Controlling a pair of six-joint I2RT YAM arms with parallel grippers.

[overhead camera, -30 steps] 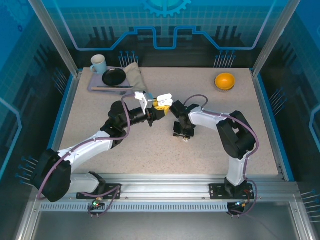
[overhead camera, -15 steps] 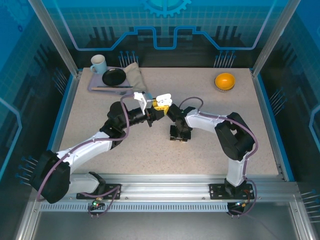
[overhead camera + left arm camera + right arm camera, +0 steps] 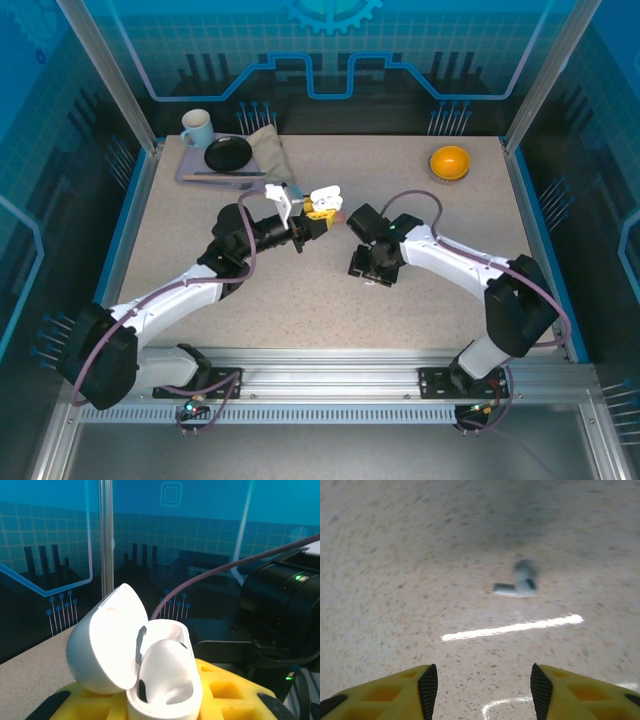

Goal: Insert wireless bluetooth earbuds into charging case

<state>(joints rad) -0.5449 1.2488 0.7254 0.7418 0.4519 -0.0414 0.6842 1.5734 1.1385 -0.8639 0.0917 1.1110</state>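
Observation:
My left gripper is shut on the white charging case and holds it above the middle of the table. In the left wrist view the case sits between the yellow fingers with its lid swung open to the left. Its inside is glaring white, and I cannot tell whether a bud lies in it. My right gripper points down at the table just right of the case. In the right wrist view its jaws stand open with nothing between them. A small white earbud lies blurred on the table ahead of them.
A grey tray at the back left carries a mug, a black plate and a folded cloth. An orange bowl sits at the back right. The right arm's black wrist looms close behind the case.
The right arm's elbow has swung out to the right and its gripper has turned and shifted slightly right. The left arm and the case have stayed put.

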